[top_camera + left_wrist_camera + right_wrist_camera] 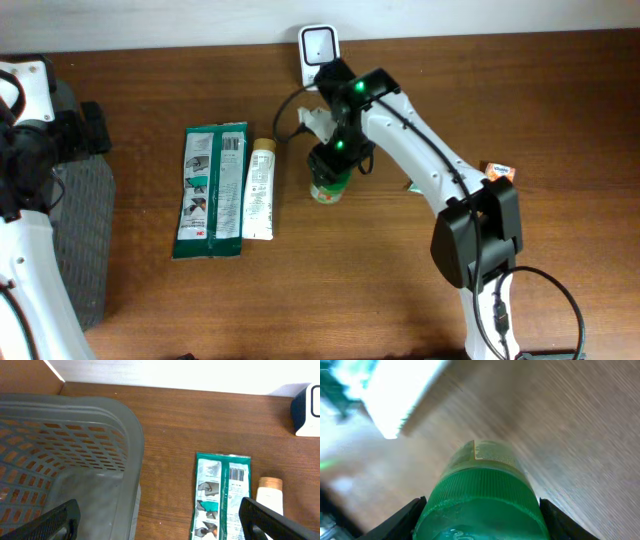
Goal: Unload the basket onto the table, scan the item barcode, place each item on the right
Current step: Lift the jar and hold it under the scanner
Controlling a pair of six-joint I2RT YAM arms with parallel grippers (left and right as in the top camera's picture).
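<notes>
A jar with a ribbed green lid (328, 188) is held above the wooden table right of a white tube. My right gripper (335, 160) holds it from above. In the right wrist view the green lid (480, 495) fills the space between the two black fingers (405, 520), which press against its sides, so the right gripper (480, 512) is shut on the jar. The white barcode scanner (318, 45) stands at the table's back edge, just behind this arm. My left gripper (160, 522) is wide open with nothing in it, above the basket's rim.
A green packet (210, 190) and a white tube (260, 190) lie side by side left of the jar. A grey mesh basket (85, 230) sits at the far left. A small orange item (500, 171) lies to the right.
</notes>
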